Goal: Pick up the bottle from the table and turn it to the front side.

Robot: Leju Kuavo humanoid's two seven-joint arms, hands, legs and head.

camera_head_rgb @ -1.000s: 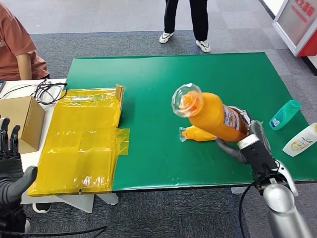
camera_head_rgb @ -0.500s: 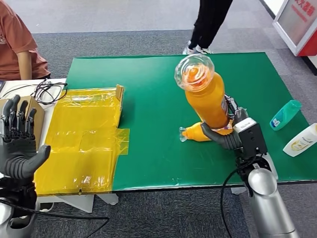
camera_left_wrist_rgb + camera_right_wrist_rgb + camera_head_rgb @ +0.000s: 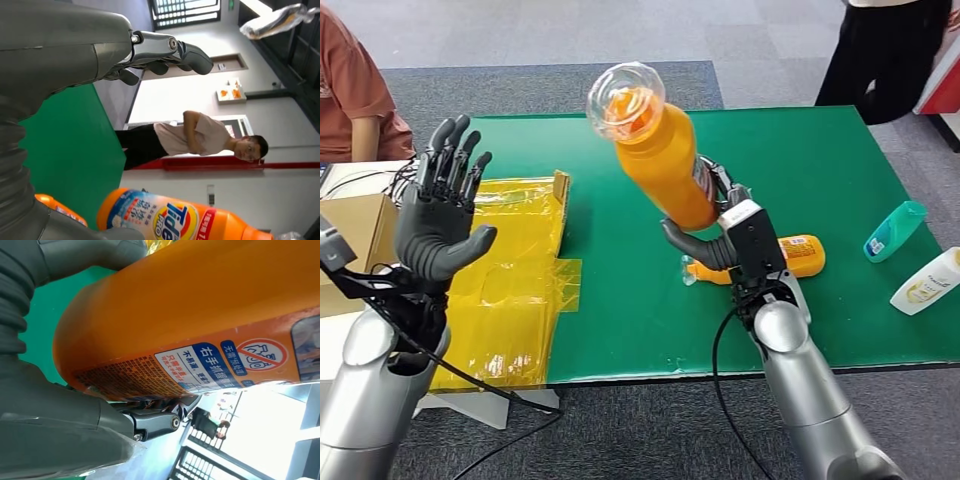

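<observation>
My right hand [image 3: 727, 232] grips the lower part of a big orange detergent bottle [image 3: 660, 150] and holds it above the green table [image 3: 803, 160], tilted with its clear cap [image 3: 626, 99] toward the upper left. The right wrist view shows its orange body and back label [image 3: 196, 365] pressed against my right hand [image 3: 56, 405]. My left hand [image 3: 441, 215] is raised over the yellow sheet [image 3: 497, 280], palm facing the bottle, fingers spread and empty. In the left wrist view my left hand [image 3: 113, 50] is open and the bottle's Tide label [image 3: 173, 220] faces it.
A second orange bottle [image 3: 788, 258] lies on the table behind my right hand. A teal bottle [image 3: 895, 230] and a white bottle [image 3: 927, 282] lie at the right edge. A cardboard box [image 3: 354, 235] sits at the left. A person stands beyond the table [image 3: 886, 55] and another sits at far left [image 3: 350, 85].
My right hand has carried the bottle left and toward the table's middle. My left hand has risen higher with fingers spread. The standing person has walked to the right.
</observation>
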